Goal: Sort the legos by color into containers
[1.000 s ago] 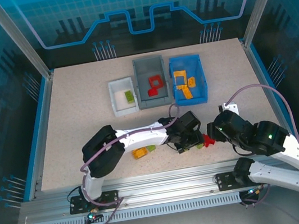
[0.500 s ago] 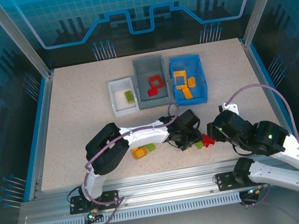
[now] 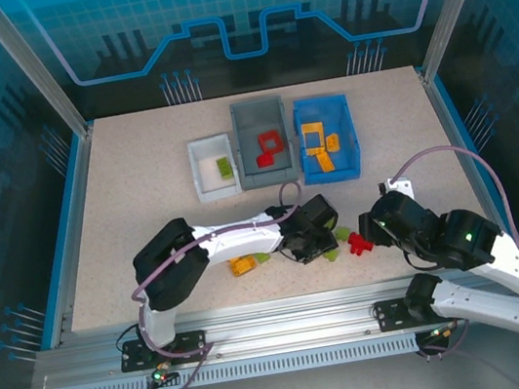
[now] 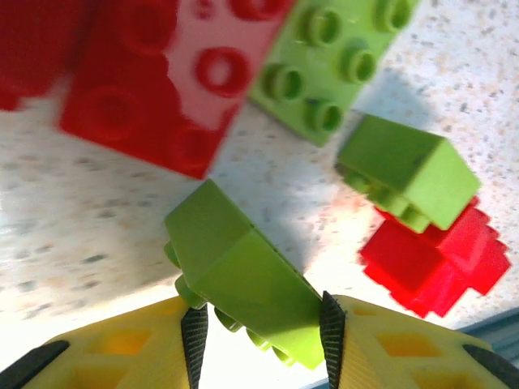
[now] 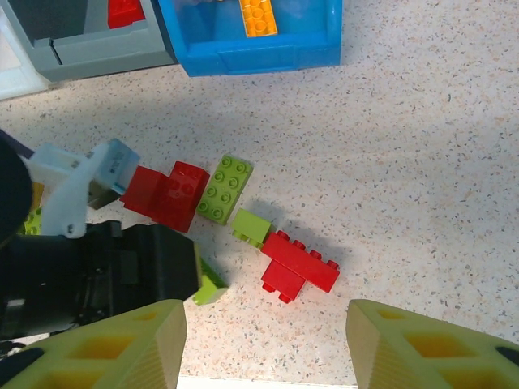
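**Left jaws part open around a lime brick, right jaws wide over the loose pile**

My left wrist camera shows what my own arm hides from overhead. The black pads (image 4: 195, 340) of my left jaws stand on either side of a lime green brick (image 4: 243, 279), smooth-faced, with round studs along its lower edge. Just beyond it on the speckled table (image 5: 405, 162) lie a glossy red brick (image 4: 154, 81) and a flat lime plate (image 4: 332, 61) with two rows of studs, edge to edge. To the right of them a small lime block (image 4: 405, 166) rests against a stepped red cluster (image 4: 438, 255).

My right wrist camera sees the same pile from the other side. My right jaws stand wide apart with nothing between them, and the red cluster lies just ahead of the gap. Far ahead sits the blue bin (image 5: 251, 36) holding an orange brick (image 5: 261, 16), with the grey bin (image 5: 97, 40) to its left.

From overhead, the white bin (image 3: 199, 174) completes the row, well ahead of both jaws. An orange-yellow brick (image 3: 243, 265) touches a lime piece (image 3: 262, 257) beside my left forearm.
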Controlling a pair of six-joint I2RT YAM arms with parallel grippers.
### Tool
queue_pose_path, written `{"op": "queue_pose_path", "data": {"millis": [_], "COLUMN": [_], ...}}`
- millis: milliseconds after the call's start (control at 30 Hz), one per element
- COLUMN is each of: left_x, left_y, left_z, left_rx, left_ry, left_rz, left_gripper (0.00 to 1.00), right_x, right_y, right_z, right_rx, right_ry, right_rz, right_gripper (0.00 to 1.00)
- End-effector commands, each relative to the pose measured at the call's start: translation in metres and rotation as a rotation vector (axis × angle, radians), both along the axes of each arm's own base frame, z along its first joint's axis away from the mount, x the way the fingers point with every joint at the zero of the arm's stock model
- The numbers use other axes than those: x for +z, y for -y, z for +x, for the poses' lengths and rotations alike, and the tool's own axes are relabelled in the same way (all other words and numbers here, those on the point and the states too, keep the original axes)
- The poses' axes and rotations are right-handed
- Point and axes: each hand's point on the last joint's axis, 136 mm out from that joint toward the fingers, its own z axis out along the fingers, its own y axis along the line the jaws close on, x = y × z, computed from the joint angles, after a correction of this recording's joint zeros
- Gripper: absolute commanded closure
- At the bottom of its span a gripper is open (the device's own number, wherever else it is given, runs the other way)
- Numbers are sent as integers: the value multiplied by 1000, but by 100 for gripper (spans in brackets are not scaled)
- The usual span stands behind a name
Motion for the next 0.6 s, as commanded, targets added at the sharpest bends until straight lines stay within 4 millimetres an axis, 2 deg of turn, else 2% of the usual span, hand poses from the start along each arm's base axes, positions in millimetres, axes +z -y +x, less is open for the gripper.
{"op": "queue_pose_path", "data": {"millis": [0, 133, 267, 400, 567], "left_x": [17, 27, 18, 4, -9], "left_y": [-13, -7, -3, 3, 5], "left_z": [3, -1, -10, -14, -5], "left_rx": [11, 8, 40, 91, 153], "left_ry": [49, 49, -28, -90, -121], "left_rz": [24, 0, -21, -50, -45], "left_gripper": [54, 44, 32, 30, 29], "right_x": [10, 11, 12, 13, 14], "right_y": [-4, -6, -6, -6, -4], "right_z": [3, 4, 5, 5, 4], "right_rx": [13, 18, 17, 17, 16], "right_ry": [24, 24, 29, 31, 32], "right_rz": [8, 3, 2, 3, 6], "right_gripper": [44, 44, 44, 44, 44]}}
